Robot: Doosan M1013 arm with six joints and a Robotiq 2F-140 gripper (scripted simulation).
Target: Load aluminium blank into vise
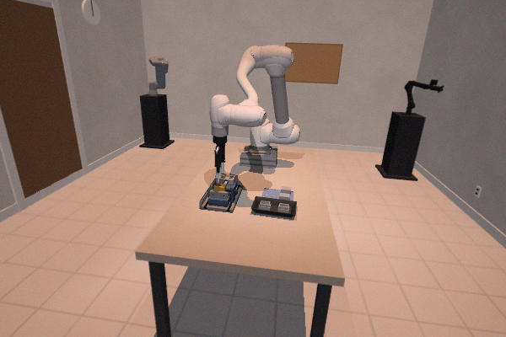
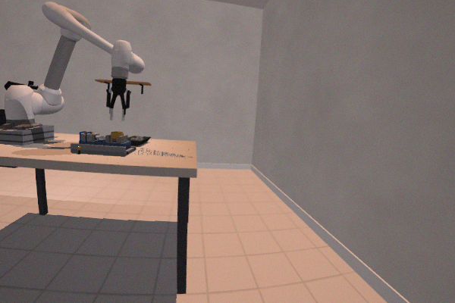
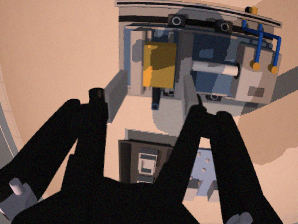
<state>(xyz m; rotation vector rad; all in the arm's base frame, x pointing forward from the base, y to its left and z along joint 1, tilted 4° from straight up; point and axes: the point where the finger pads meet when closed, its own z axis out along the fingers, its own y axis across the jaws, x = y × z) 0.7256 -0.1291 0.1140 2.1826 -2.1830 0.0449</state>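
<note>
The vise (image 1: 220, 199) stands at the table's left middle, with blue parts and hoses. A yellow brass blank (image 1: 219, 186) sits in it; the wrist view shows the brass blank (image 3: 160, 64) lying beside the moving jaw. My gripper (image 1: 219, 173) hangs well above the vise, pointing down, partly open and empty; the side view shows my gripper (image 2: 117, 117) clear above the brass blank (image 2: 116, 134). The dark outfeed tray (image 1: 274, 206) holds two finished parts. The pale infeed plate (image 1: 277, 193) lies just behind the tray. I cannot make out aluminium blanks on it.
The arm's base (image 1: 259, 156) stands at the table's far end. The table's near edge (image 1: 240, 263) is far from the fixtures. Two black pedestals with small devices stand by the walls, off the table.
</note>
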